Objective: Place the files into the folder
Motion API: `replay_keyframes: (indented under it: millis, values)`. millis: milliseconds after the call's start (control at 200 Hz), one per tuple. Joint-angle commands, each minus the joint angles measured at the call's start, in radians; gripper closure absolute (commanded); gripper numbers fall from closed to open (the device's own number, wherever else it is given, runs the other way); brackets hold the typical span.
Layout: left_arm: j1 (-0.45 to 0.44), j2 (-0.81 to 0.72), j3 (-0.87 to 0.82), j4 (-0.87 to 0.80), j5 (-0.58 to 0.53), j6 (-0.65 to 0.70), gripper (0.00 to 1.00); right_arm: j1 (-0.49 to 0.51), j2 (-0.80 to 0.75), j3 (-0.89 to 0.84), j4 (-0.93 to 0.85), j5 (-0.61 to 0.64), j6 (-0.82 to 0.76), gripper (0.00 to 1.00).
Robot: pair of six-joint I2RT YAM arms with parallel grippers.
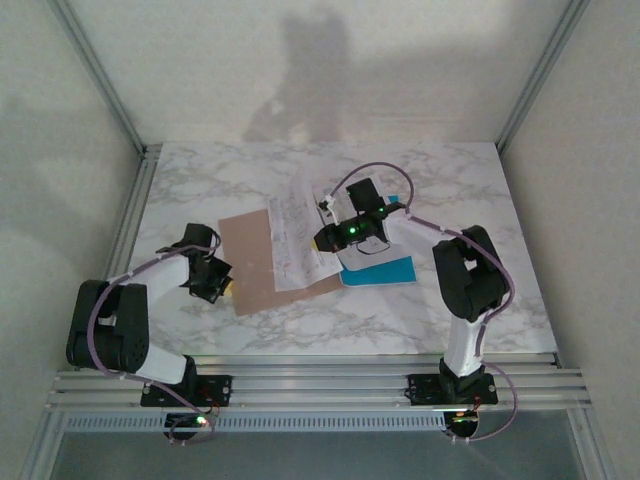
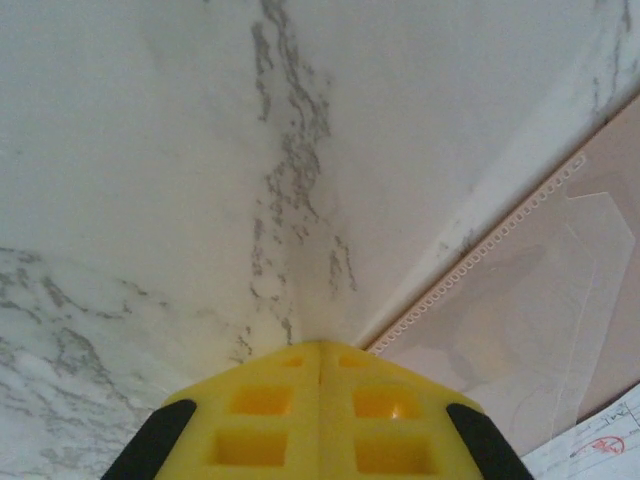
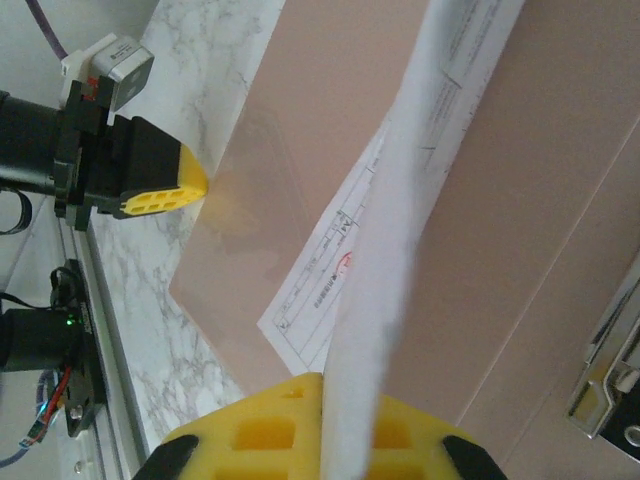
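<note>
1. Left gripper (image 2: pixel 320 352): the yellow jaws are clenched together with nothing between them. They sit low over the bare marble counter (image 2: pixel 150 150), just beside the near-left edge of the folder (image 1: pixel 248 265). Whether the tips touch the counter cannot be told.
2. Folder: a pinkish-brown card with a clear plastic cover, lying flat on the counter, left of centre.
3. Files (image 1: pixel 298 240): white printed sheets overlapping the right part of the folder. A blue sheet (image 1: pixel 385 270) lies just to their right on the counter, partly under the right arm.
4. Right gripper (image 3: pixel 345 392): the jaws grasp the edge of one white sheet, which rises out of them above the folder. Another printed sheet lies flat beneath it.
5. Metal clip (image 3: pixel 610 390): at the right margin of the right wrist view.
</note>
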Motion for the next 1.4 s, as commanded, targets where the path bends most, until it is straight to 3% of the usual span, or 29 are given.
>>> replay_keyframes:
  millis: [0, 385, 876, 1397]
  values:
    - [0.001, 0.092, 0.019, 0.198, -0.031, 0.033, 1.0, -0.005, 0.03, 0.032, 0.006, -0.062, 0.02, 1.0]
    - [0.001, 0.092, 0.054, 0.167, -0.057, 0.067, 1.0, 0.024, 0.146, 0.059, 0.06, -0.138, 0.07, 1.0]
    - [0.004, 0.042, 0.001, 0.164, -0.066, 0.058, 1.0, 0.092, 0.24, 0.109, 0.146, -0.118, 0.188, 1.0]
    - [0.01, -0.009, -0.049, 0.193, -0.053, 0.034, 1.0, 0.104, 0.244, 0.016, 0.306, -0.1, 0.361, 1.0]
